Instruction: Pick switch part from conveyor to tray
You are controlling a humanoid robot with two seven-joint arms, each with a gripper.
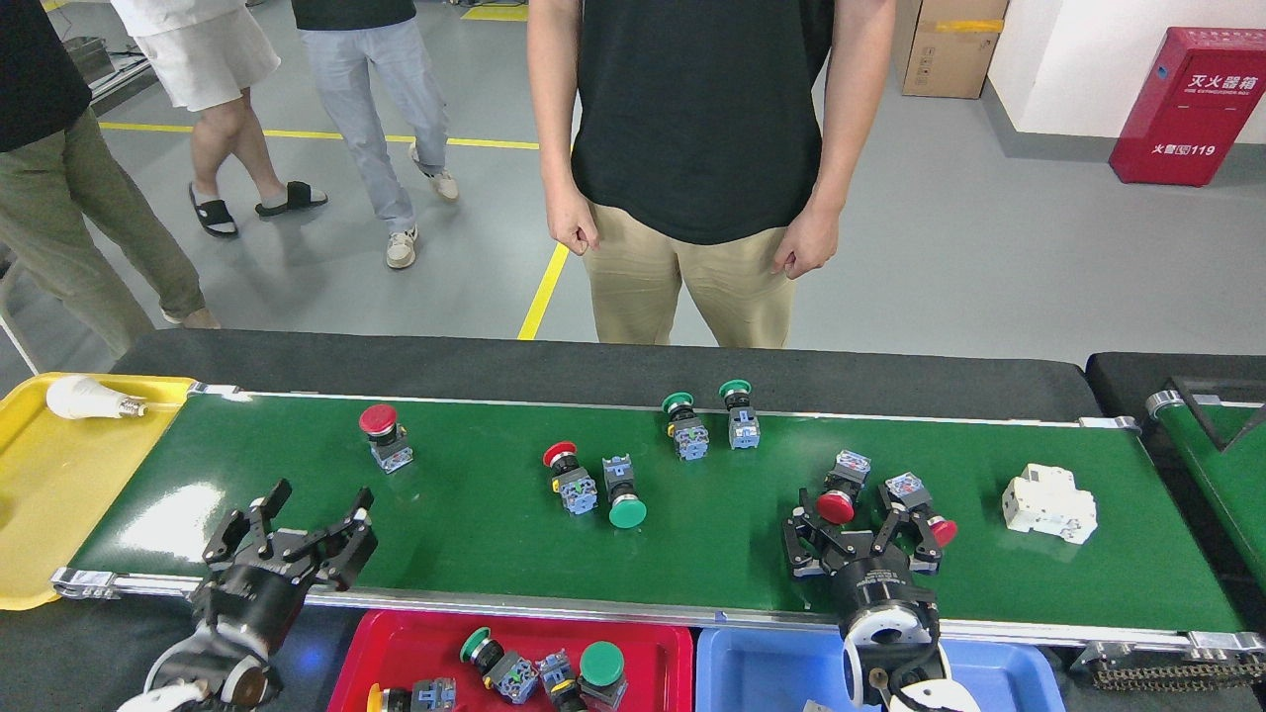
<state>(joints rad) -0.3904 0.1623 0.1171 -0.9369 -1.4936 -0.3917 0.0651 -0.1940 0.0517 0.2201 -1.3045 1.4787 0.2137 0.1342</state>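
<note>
The conveyor runs across the view with several switch parts on it. One with a red cap stands at the left. A red one and a green one lie mid-belt, and two green ones sit by the far rail. Two red ones lie at the right. My right gripper is closing on the left one of those two, its fingertips around it. My left gripper is open over the belt's near left, holding nothing. The red tray below holds several switch parts.
A white block part lies on the belt's right end. A yellow tray with a light bulb sits at the left. A blue tray adjoins the red one. A small angled belt stands at the right. A person stands behind the conveyor.
</note>
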